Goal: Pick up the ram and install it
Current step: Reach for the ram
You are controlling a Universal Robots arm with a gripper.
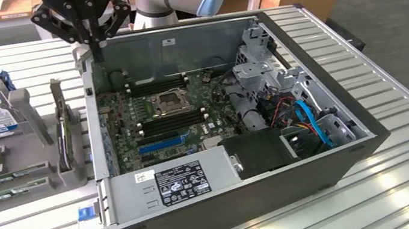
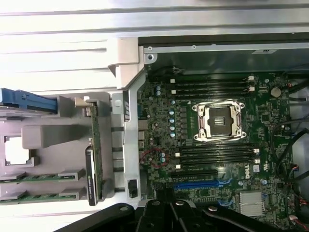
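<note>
Slatted table (image 1: pixel 407 169): pincer (image 1: pixel 95 49) clenched, empty, above case (image 1: pixel 204 224) rim; ram (image 1: pixel 5 177) in rack (image 1: pixel 36 124) beside.

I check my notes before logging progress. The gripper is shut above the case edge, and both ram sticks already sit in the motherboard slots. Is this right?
Not fully. The gripper is shut above the case edge, but both ram sticks lie in the grey holder beside it; the motherboard slots stand empty. The exterior view shows it.
</note>
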